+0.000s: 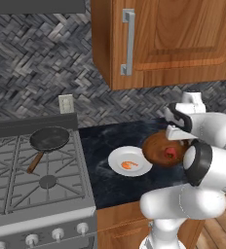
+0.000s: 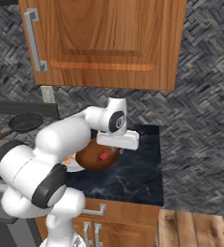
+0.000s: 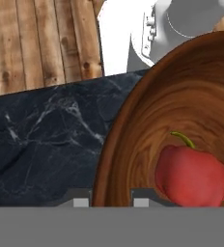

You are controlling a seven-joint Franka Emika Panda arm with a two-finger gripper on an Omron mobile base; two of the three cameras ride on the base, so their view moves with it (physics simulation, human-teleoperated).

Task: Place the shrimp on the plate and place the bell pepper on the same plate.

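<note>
In the left base view, the white plate (image 1: 116,163) lies near the centre of the frame on the dark marbled tabletop (image 1: 105,187), and the small orange shrimp (image 1: 129,165) rests on it. Just right of the plate stands the brown wooden bowl (image 1: 156,148), its rim touching or overlapping the plate's edge. The red bell pepper (image 1: 171,153) sits inside the bowl, partly behind the white arm at the right of the frame. At the left of this view, a black frying pan (image 1: 49,138) rests on the grey stove (image 1: 17,194).

In the right base view, the bowl (image 2: 92,157) and the pepper (image 2: 103,156) appear left of centre, under the robot's hand.

In the hand view, the pepper (image 3: 191,176) lies at the lower right, inside the bowl (image 3: 133,144). The end effector (image 3: 107,201) is at the bottom edge, just over the bowl's rim; its two tips stand apart with the rim between them, so it is spread and holds nothing.
</note>
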